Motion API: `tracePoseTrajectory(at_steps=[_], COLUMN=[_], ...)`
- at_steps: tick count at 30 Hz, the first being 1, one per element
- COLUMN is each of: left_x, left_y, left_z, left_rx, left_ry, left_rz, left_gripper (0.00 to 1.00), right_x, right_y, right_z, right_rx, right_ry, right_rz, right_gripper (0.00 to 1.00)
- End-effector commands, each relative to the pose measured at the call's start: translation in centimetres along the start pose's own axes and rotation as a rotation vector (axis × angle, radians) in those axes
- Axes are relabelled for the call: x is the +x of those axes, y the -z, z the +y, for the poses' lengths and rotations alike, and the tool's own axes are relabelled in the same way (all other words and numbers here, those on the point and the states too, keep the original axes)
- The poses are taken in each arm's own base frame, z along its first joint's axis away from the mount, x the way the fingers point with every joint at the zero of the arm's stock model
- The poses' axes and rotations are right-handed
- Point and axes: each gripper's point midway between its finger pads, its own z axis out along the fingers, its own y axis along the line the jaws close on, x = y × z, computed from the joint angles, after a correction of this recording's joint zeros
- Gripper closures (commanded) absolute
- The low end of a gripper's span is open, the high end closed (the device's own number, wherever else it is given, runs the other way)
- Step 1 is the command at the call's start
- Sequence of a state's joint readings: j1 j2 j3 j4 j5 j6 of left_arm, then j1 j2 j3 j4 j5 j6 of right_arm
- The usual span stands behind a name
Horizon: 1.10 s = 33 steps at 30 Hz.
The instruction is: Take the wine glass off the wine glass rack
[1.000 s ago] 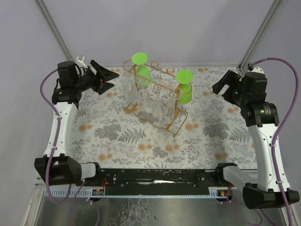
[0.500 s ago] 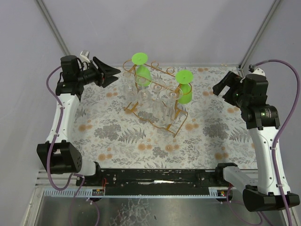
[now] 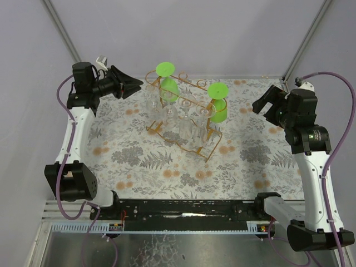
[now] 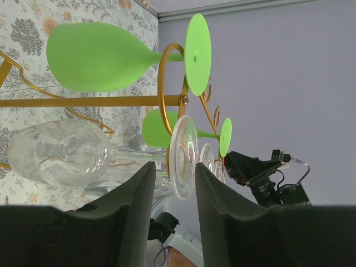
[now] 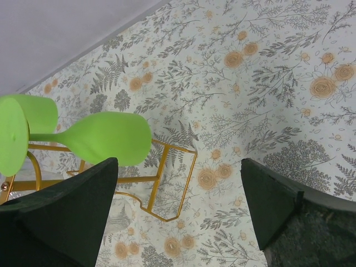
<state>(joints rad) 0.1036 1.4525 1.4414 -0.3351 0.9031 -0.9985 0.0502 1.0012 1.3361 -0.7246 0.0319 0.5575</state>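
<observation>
Top view: the wine glass rack (image 3: 183,119) stands mid-table on the floral cloth (image 3: 139,161), glasses hung bowl-down by their feet. My left gripper (image 3: 135,89) sits just beside its left end, jaws spread; the right gripper (image 3: 261,108) waits well apart, jaws also spread, out of the way, I judge.

Left wrist: the clear wine glass (image 4: 61,153) hangs on the rail, its foot in the gap between my fingers (image 4: 133,217); contact I cannot tell; I judge it a line-up for the stem.

Right wrist: a green glass (image 5: 105,139), a rack corner, cloth; plain lilac walls.

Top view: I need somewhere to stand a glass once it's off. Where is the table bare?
Bare: the wide strip of table between the rack and the near edge, and the patch between the rack and the right gripper. Crowded: back centre, where glasses fill the rack and the left gripper is close.
</observation>
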Motion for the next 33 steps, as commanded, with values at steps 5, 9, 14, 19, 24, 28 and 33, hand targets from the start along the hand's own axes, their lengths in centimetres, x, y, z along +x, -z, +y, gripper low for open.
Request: tracePoseTrajectory(at_steps=[5, 9, 14, 19, 24, 28, 33], left_x=[0.4, 0.9, 1.1, 1.2, 1.4, 1.5, 1.1], left_y=[-0.8, -1.1, -1.2, -1.1, -0.9, -0.5, 0.3], left_z=[-1.7, -1.9, -1.8, -1.9, -1.9, -1.8, -1.7], left_rx=[0.061, 0.069, 0.069, 0.068, 0.064, 0.062, 0.055], left_ry=[-0.048, -0.051, -0.048, -0.044, -0.041, -0.036, -0.031], left_rz=[0.051, 0.073, 0.082, 0.079, 0.074, 0.068, 0.051], left_gripper=[0.73, 0.74, 0.81, 0.91, 0.91, 0.91, 0.94], right_x=[-1.1, -1.1, -1.0, -0.9, -0.7, -0.6, -0.6], right_y=[0.8, 0.9, 1.0, 1.1, 1.2, 1.2, 1.2], right_z=[0.1, 0.0, -0.1, -0.2, -0.3, -0.3, -0.2], right_rx=[-0.003, 0.001, 0.004, 0.006, 0.006, 0.004, 0.000], right_ry=[0.000, 0.002, 0.003, 0.005, 0.005, 0.003, 0.004], right_rz=[-0.053, -0.053, -0.055, -0.053, -0.048, -0.045, -0.043], right_gripper=[0.02, 0.01, 0.01, 0.01, 0.01, 0.01, 0.01])
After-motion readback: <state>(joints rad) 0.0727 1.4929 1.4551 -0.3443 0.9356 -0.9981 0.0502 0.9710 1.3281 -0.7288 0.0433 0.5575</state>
